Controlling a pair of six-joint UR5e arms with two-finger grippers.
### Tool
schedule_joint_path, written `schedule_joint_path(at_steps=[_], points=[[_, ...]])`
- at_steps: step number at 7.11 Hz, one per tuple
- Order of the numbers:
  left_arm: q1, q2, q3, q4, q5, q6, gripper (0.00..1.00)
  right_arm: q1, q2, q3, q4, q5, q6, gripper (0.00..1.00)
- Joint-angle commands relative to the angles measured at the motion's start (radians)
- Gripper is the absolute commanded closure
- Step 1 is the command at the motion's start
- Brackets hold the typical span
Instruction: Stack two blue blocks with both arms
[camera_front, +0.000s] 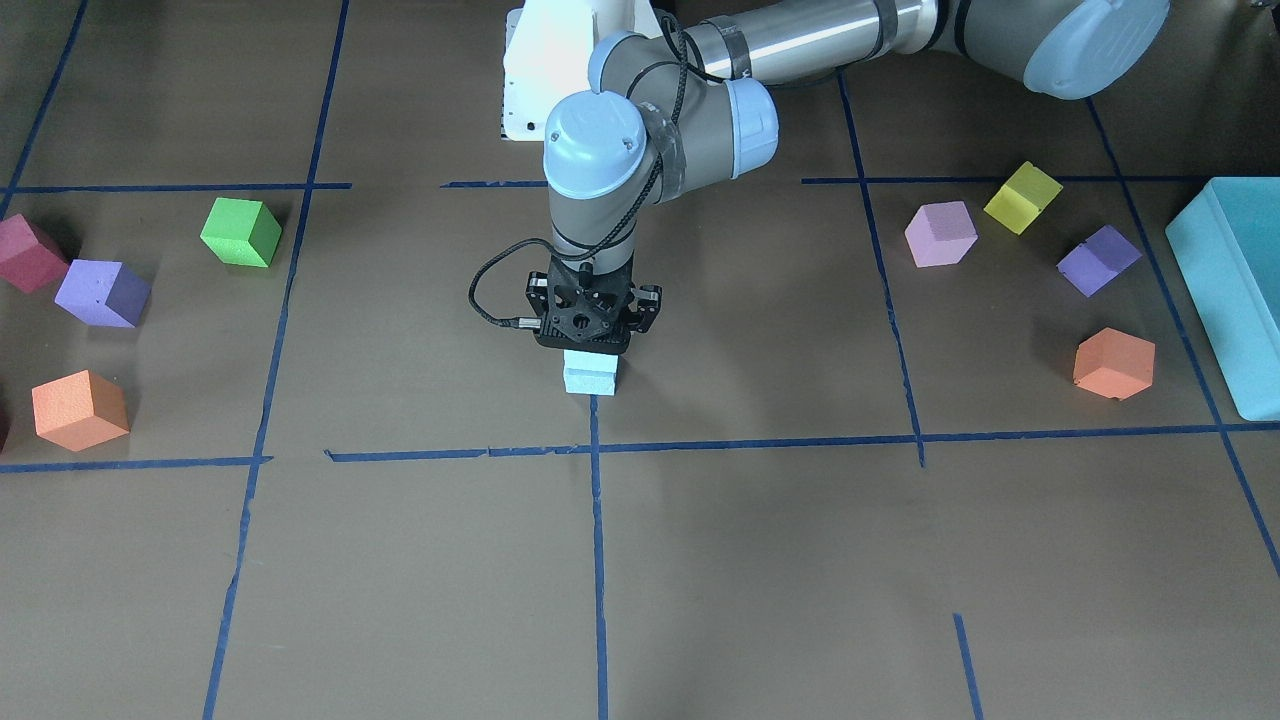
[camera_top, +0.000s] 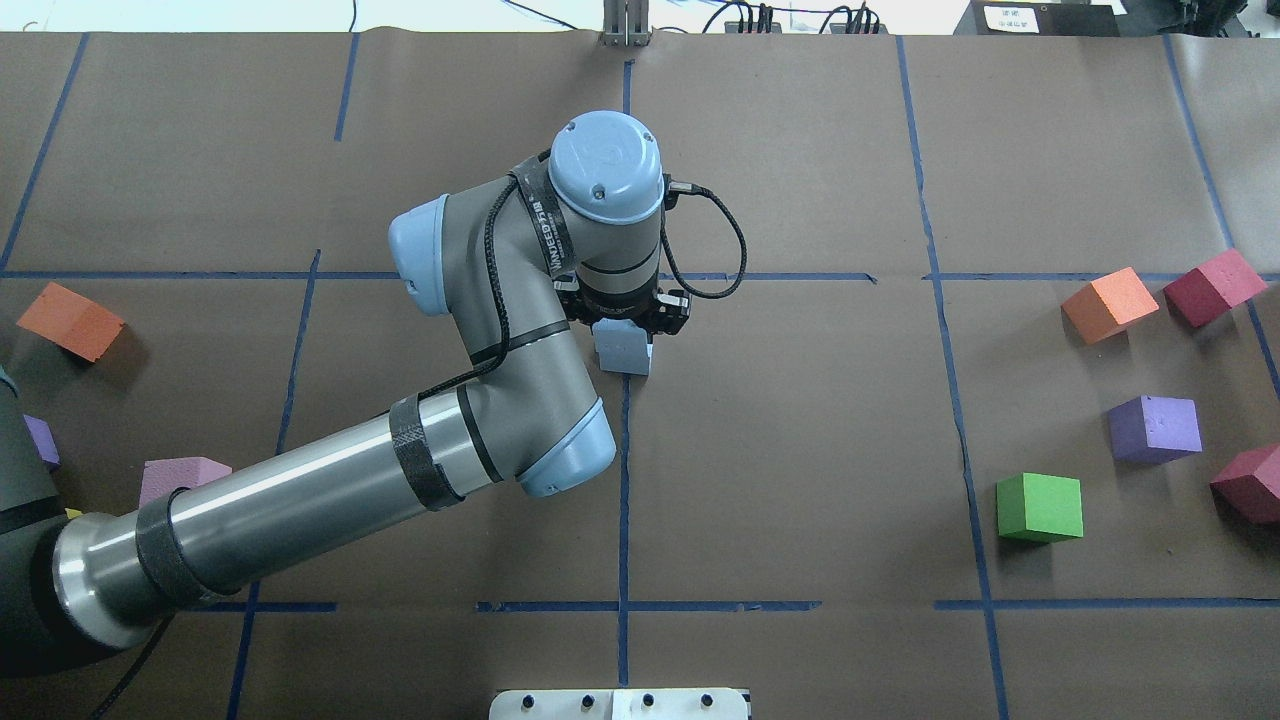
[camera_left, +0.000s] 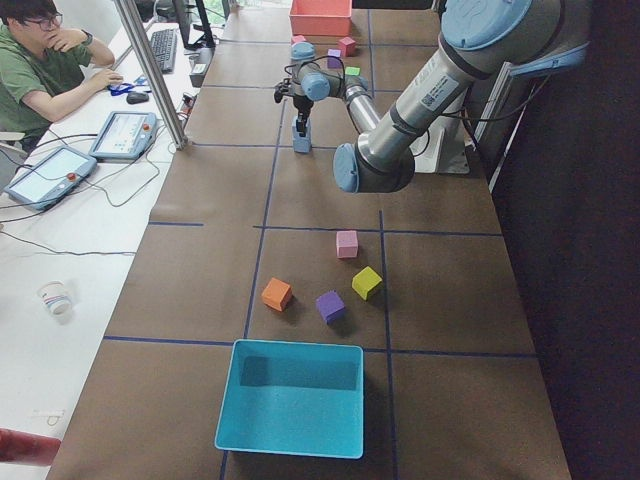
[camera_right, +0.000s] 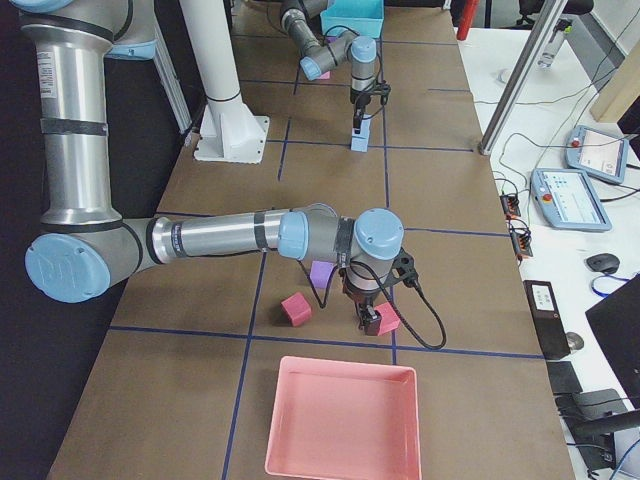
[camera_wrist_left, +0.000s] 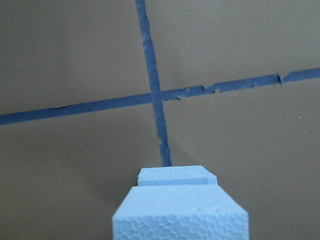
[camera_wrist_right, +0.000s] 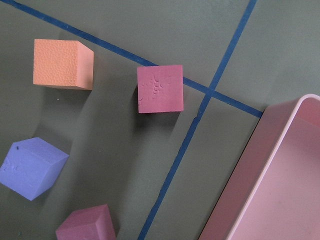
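Note:
Two pale blue blocks stand at the table's middle, on a blue tape line. The upper blue block (camera_wrist_left: 180, 215) rests on the lower blue block (camera_wrist_left: 177, 176), slightly offset. The stack (camera_front: 590, 375) also shows in the overhead view (camera_top: 622, 355). My left gripper (camera_front: 590, 348) points straight down over the stack (camera_top: 625, 335) and appears shut on the upper block; its fingertips are hidden. My right gripper (camera_right: 371, 322) shows only in the exterior right view, well above the table beside a magenta cube (camera_right: 388, 320). I cannot tell whether it is open or shut.
On the left arm's side lie pink (camera_front: 940, 233), yellow (camera_front: 1022, 197), purple (camera_front: 1098, 260) and orange (camera_front: 1113, 362) cubes and a teal box (camera_front: 1230, 290). On the right arm's side lie green (camera_front: 240, 232), purple (camera_front: 102, 293) and orange (camera_front: 80, 410) cubes and a pink tray (camera_right: 340, 420).

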Motion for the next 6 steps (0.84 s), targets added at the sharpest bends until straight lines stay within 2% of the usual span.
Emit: schedule_joint_path(at_steps=[1, 2, 3, 5, 6], points=[[0.003, -0.005, 0.002, 0.001, 0.0, 0.0, 0.56, 0.0, 0.0, 0.0, 0.0, 0.001, 0.0, 0.01], [0.005, -0.006, 0.002, 0.001, -0.001, 0.0, 0.43, 0.0, 0.0, 0.0, 0.0, 0.002, 0.0, 0.01], [0.005, -0.006, 0.005, 0.001, -0.001, -0.005, 0.36, 0.0, 0.0, 0.0, 0.0, 0.0, 0.0, 0.01], [0.005, -0.008, 0.005, -0.002, -0.001, -0.06, 0.05, 0.0, 0.0, -0.002, 0.0, 0.0, 0.0, 0.01], [0.005, -0.009, 0.003, -0.005, -0.001, -0.063, 0.0, 0.0, 0.0, -0.002, 0.0, 0.0, 0.0, 0.01]])
